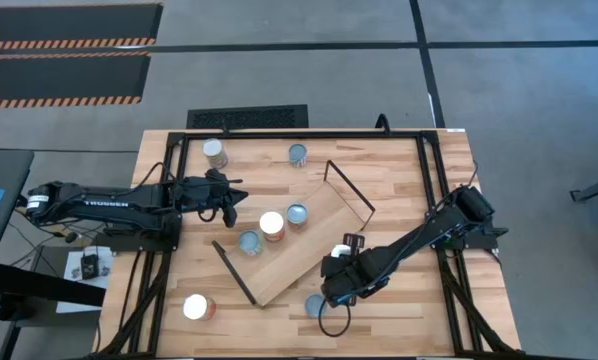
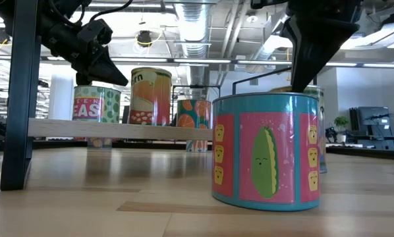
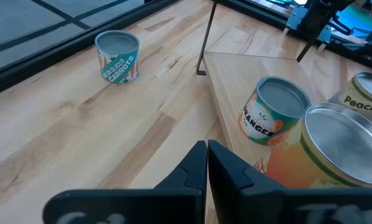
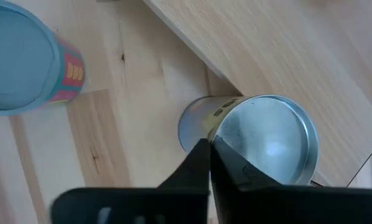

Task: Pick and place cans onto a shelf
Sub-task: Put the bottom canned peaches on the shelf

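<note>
Right wrist view is showing the right gripper [image 4: 208, 155] with its two fingers drawn nearly together, only a hairline gap between them. Their tips are lying against the near rim of a silver-topped can [image 4: 267, 140]. The can's body is sitting just beyond and slightly to one side of the tips, not between the fingers. Whether the thin rim is being pinched I cannot tell; nothing wider is being held.

This can is standing on the tabletop just beside the shelf [image 4: 285, 50], whose long edge is running past on the far side of it. Its flat lid is facing up toward the camera, so its long axis is appearing to run roughly vertical, in line with the fingers' approach. A second tin, the pink corn can [image 4: 15, 62] with a blue-grey top, is standing apart on the other side of the fingers and untouched.

The coming move is turning on that offset. As things are looking now, the fingers are needing to close on the can's thin rim, and at present the can is lying ahead of them.

The left gripper [image 1: 229, 207] is hanging well away beyond the shelf's other end, with its fingers pressed together on nothing. The right arm is by far the nearer one to this can. Three cans are already standing on the shelf.
</note>
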Available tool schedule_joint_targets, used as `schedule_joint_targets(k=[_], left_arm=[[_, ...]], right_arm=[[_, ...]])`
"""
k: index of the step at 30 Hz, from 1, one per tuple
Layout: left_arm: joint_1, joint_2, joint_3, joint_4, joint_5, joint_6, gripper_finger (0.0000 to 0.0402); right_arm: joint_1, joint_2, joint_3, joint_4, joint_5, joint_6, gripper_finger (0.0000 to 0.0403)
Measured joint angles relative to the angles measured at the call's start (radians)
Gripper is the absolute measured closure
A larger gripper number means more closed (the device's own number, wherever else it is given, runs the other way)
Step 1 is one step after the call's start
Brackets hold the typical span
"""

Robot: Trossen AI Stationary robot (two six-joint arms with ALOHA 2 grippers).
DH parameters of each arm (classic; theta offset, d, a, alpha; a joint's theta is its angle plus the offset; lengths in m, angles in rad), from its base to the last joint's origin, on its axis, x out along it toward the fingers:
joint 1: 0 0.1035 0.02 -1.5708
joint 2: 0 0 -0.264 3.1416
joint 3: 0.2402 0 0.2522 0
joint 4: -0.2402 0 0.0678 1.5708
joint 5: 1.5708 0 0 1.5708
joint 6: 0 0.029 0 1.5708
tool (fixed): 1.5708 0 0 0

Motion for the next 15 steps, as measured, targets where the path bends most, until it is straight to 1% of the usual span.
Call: schedule_joint_targets(k=[4,8,12,15], left_arm=[[0.000,0.000,0.000,0.000,0.000,0.002,0.0401],[0.000,0.000,0.000,0.001,0.000,0.003,0.0401],[0.000,0.000,0.000,0.000,0.001,0.007,0.0401],[0.000,0.000,0.000,0.000,0.001,0.007,0.0401]], right_arm=[[-0.001,-0.005,0.000,0.010,-0.024,0.013,0.0387],[-0.002,-0.013,0.023,-0.004,-0.076,0.055,0.0398],[-0.004,-0.039,0.082,-0.027,-0.155,0.097,0.0396],[0.000,-0.043,0.148,-0.060,-0.170,0.106,0.0399]])
